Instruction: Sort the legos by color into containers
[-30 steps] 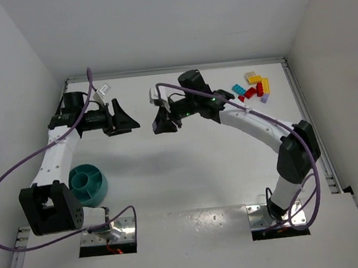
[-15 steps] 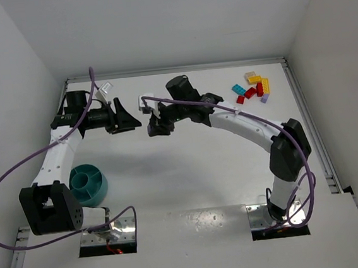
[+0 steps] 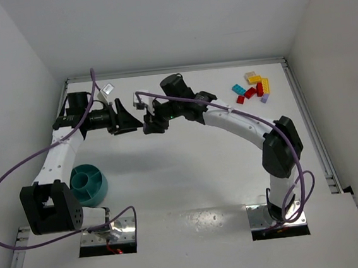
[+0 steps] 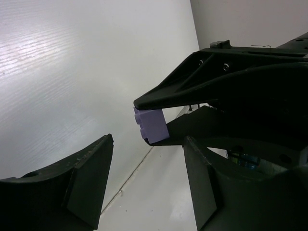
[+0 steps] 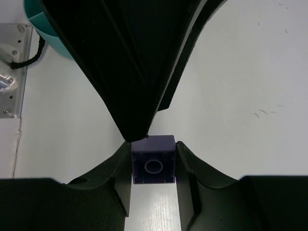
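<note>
Nearest the arm bases, the round teal bowl (image 3: 89, 184) sits on the white surface (image 3: 190, 183) just beside the left arm's base, well apart from everything else; none of its compartments can be seen to hold a brick from here.

Farther out, above the middle of the surface, the two grippers meet tip to tip. The right gripper (image 3: 147, 124) has its jaws clenched on a small purple brick (image 5: 154, 166), pinching it by two opposite side walls so that it juts past the tips. Its hollow underside faces back at the right wrist camera and its studs point toward the left arm.

The left gripper (image 3: 136, 124) faces it with jaws released and spread wider than the brick. From the left wrist the brick sits in line with the gap between them, at or just beyond the tips, and neither jaw is pressing on it. This looks like a hand-over. The brick lies straight ahead of the left jaws, whose arm is by far the nearer one to the bowl.

Farthest away, at the back right corner, the remaining legos (image 3: 252, 87) lie in a loose cluster of red, yellow and blue, near only the right arm.
</note>
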Action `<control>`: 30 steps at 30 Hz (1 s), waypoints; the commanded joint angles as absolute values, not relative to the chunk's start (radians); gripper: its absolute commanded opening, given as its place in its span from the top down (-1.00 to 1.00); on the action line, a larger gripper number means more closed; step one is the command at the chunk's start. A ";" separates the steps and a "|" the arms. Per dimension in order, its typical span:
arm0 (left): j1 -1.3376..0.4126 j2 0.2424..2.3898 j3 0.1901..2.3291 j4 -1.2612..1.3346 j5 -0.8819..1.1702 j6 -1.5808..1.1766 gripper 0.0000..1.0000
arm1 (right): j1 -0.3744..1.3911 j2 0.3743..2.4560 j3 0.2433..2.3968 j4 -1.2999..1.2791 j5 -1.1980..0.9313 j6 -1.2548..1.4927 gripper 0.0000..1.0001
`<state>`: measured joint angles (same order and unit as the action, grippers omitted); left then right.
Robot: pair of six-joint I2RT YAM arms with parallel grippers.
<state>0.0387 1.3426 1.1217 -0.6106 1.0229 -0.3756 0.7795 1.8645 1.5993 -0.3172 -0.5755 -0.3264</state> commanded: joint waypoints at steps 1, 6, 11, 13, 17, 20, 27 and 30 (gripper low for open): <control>0.031 1.341 1.118 -0.577 1.037 -0.382 -0.31 | 0.795 1.862 1.652 -0.284 -0.583 -0.311 0.84; 0.021 1.350 1.118 -0.577 1.037 -0.382 -0.31 | 0.804 1.862 1.672 -0.275 -0.583 -0.311 0.84; 0.021 1.368 1.127 -0.577 1.037 -0.382 -0.31 | 0.813 1.862 1.672 -0.275 -0.592 -0.311 0.84; 0.002 1.368 1.137 -0.577 1.037 -0.382 -0.28 | 0.813 1.862 1.672 -0.275 -0.583 -0.311 0.84; -0.040 1.379 1.147 -0.577 1.037 -0.361 -0.28 | 0.822 1.871 1.672 -0.275 -0.574 -0.311 0.84; -0.049 1.399 1.179 -0.598 1.037 -0.345 -0.21 | 0.822 1.893 1.694 -0.275 -0.565 -0.311 0.84; -0.060 1.420 1.215 -0.660 1.028 -0.269 0.13 | 0.831 1.893 1.694 -0.252 -0.499 -0.302 0.84; -0.060 1.420 1.215 -0.681 0.996 -0.249 0.25 | 0.831 1.893 1.694 -0.225 -0.434 -0.291 0.87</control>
<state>-0.0399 1.4273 1.1767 -0.6445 0.9886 -0.2913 0.8192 1.8908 1.6428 -0.3199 -0.5095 -0.3019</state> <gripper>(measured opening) 0.395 0.359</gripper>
